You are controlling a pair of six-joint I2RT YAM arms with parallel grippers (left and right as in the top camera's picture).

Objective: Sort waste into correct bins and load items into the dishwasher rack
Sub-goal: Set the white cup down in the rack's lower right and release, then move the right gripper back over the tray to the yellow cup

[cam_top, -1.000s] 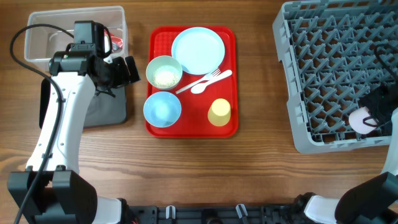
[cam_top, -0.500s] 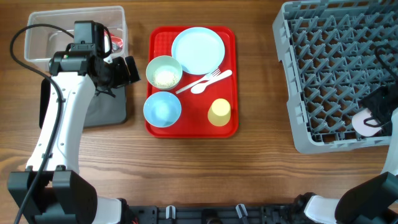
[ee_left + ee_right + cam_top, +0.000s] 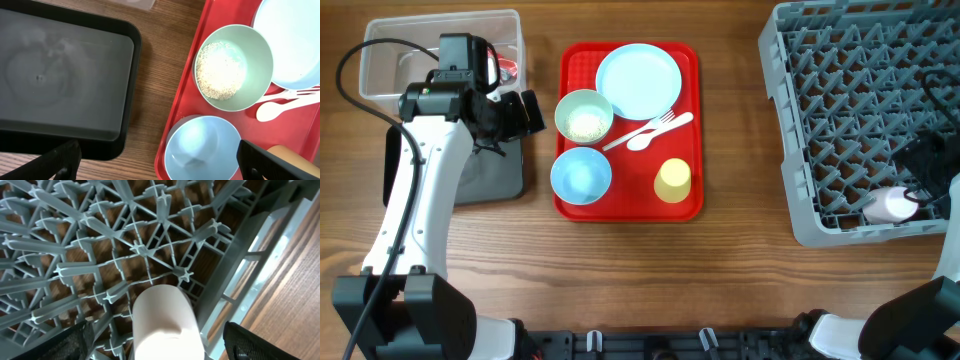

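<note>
Overhead only: takes in the dishwasher rack (image 3: 840, 100) at far right and the red tray (image 3: 630, 205) mid-table. From the left wrist, shows the left gripper (image 3: 165, 167) wide open above an empty blue bowl (image 3: 200, 145). From the right wrist, shows the right gripper (image 3: 162, 347) spread clear of the white cup (image 3: 165, 315), lying seemingly sideways in the rack's near corner. Left wrist most sharply resolves rice grains (image 3: 220, 75) in the second bowl (image 3: 260, 55).

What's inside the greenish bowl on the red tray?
White rice-like grains lie heaped in the bowl, and part of its inner wall shows bare. The bottom beneath the heap is covered, so whatever lies under the grains cannot be seen.
</note>
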